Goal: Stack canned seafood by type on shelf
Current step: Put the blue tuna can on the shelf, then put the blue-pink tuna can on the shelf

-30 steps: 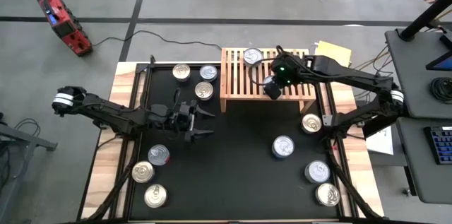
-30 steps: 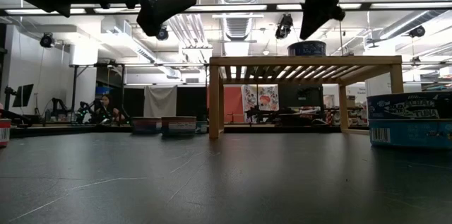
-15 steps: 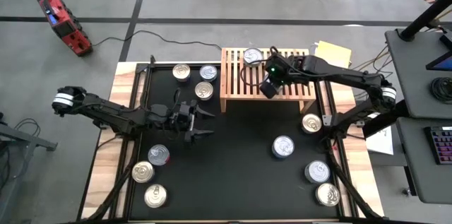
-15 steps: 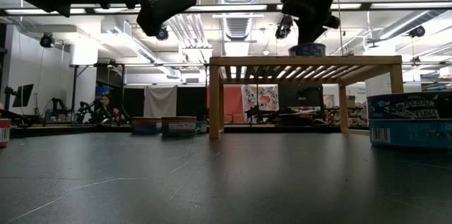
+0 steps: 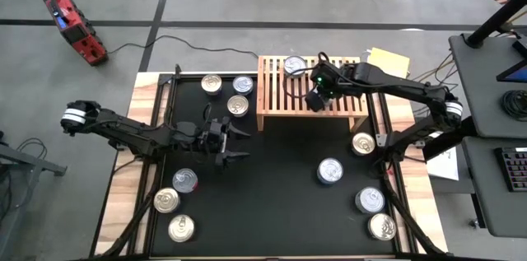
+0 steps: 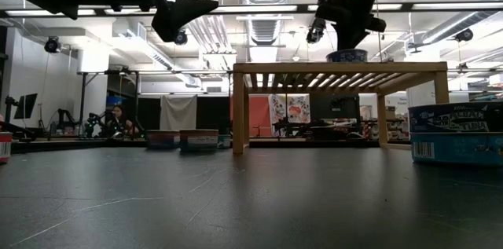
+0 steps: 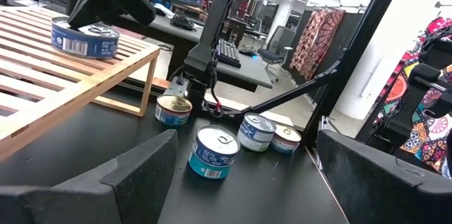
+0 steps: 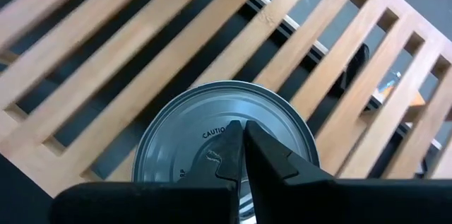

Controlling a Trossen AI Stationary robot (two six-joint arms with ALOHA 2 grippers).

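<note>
Canned seafood, one blue-labelled tin (image 8: 224, 146): lies on the slatted shelf (image 5: 276, 96) directly beneath the right gripper (image 8: 239, 146), which has moved inward over it, fingers fully closed, holding nothing. Placement apparently done. Left gripper (image 5: 235, 143) waits wide open, empty.

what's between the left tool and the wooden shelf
Nothing lies on the black mat between the left tool and the wooden shelf; the mat there is bare, as the high view shows.
</note>
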